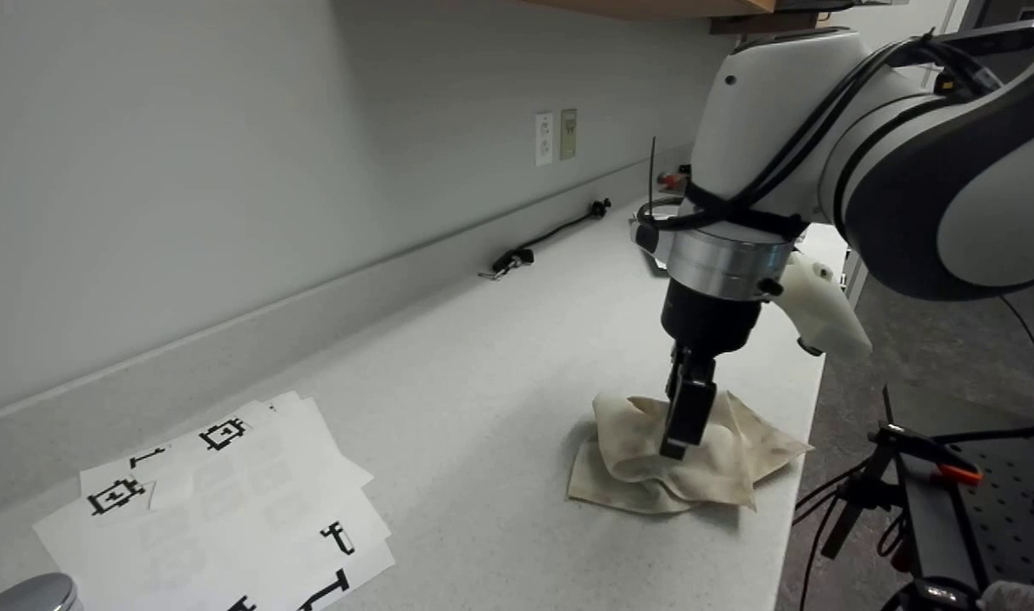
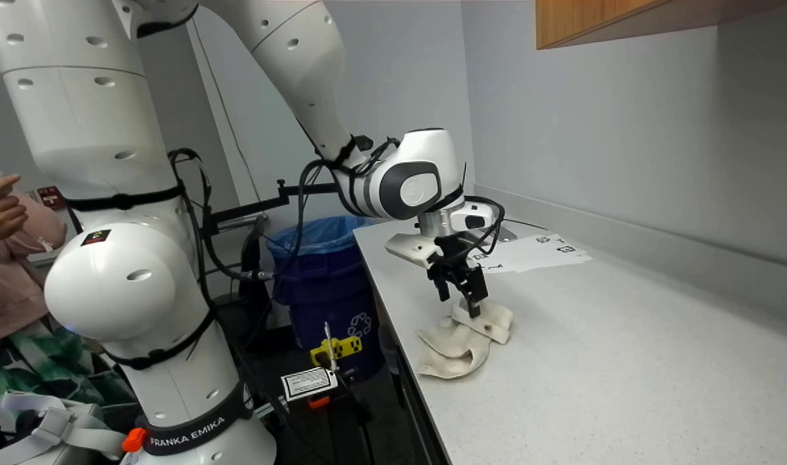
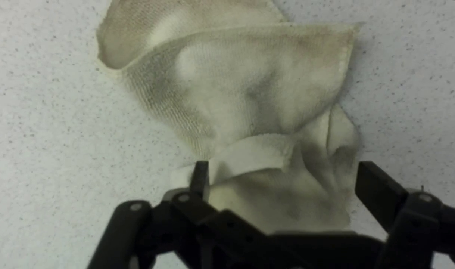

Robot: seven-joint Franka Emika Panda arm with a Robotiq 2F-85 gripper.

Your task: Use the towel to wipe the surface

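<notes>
presently the gripper (image 3: 281, 170) is unclenched, grasping nothing, in the wrist view's lower half; the rumpled towel (image 3: 246, 86) lies on the counter (image 3: 59, 127), centre frame. sound wiping likely requires pinching several layers first.

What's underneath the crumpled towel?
The speckled countertop shows around the towel and evidently runs beneath it. That patch is covered, so whether anything else lies there cannot be seen.

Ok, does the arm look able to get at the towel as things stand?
Probably yes: the tool hangs open just over the towel, and no other object shows between them. Whether they touch is unclear.
</notes>
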